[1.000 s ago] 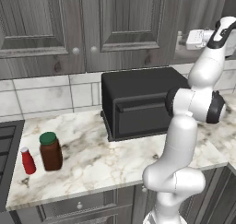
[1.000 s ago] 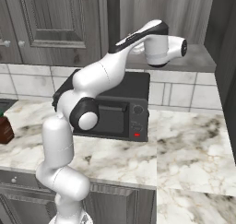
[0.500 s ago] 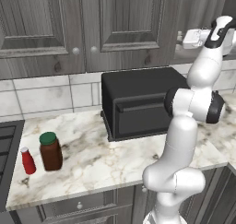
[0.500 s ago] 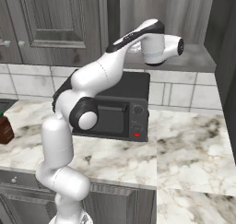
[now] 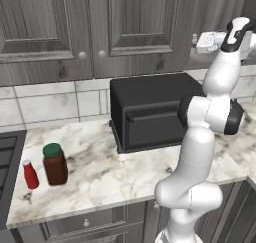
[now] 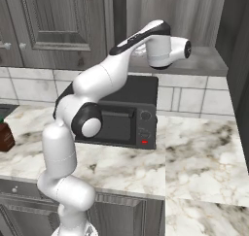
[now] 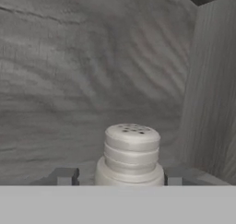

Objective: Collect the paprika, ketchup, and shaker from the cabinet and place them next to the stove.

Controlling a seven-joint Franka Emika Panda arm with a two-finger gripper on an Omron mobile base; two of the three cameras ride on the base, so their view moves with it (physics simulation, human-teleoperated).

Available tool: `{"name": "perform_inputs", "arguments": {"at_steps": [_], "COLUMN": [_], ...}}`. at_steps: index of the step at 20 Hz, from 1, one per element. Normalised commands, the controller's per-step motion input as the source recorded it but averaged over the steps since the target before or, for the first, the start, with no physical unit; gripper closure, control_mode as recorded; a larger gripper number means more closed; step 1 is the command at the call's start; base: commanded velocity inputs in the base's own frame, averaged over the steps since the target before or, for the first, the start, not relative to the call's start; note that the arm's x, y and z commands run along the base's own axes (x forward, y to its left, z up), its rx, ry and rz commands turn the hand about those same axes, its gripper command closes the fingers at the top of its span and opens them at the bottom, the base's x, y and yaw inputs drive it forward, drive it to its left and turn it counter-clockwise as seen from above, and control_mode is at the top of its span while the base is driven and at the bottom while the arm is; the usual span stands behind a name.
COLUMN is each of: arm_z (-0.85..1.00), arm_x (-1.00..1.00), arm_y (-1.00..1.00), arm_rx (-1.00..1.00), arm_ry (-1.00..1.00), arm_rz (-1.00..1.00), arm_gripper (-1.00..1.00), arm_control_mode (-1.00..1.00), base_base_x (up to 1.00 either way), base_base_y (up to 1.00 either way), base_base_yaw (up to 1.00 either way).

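End effector (image 7: 120, 176) straddled the shaker (image 7: 131, 155) inside the cabinet (image 7: 69, 71), grip unconfirmed; shaker looked light, rigid, smooth, best pinched low across its ribbed body.

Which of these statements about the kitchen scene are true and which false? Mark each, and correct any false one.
1. The paprika stands on the marble counter. True.
2. The ketchup lies inside the cabinet. False: it stands on the counter beside the paprika, near the stove.
3. In the hand view, the shaker stands upright between the two finger tips of the claw. True.
4. The toaster oven has its door hanging open. False: the door is closed.
5. The claw reaches up to the cabinet shelf. True.
6. The paprika's lid is white. False: it is dark green.
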Motion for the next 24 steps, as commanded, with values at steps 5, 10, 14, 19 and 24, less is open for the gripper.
{"name": "perform_inputs", "arguments": {"at_steps": [5,10,14,19,24], "arm_z": [0.0,0.0,0.0,0.01,0.07], "arm_x": [0.0,-0.23,-0.6,-0.9,-1.0], "arm_y": [0.0,-0.07,-0.24,-0.25,-0.02], "arm_rx": [0.0,0.0,0.0,0.0,0.0], "arm_ry": [0.0,-0.01,-0.01,-0.03,-0.02], "arm_rz": [0.0,0.0,0.0,0.0,0.0], "arm_gripper": [1.0,1.0,1.0,1.0,1.0], "arm_control_mode": [-1.0,-1.0,-1.0,-1.0,-1.0], "base_base_x": [0.0,0.0,0.0,0.0,0.0], "base_base_y": [0.0,0.0,0.0,0.0,0.0], "base_base_yaw": [0.0,0.0,0.0,0.0,0.0]}}
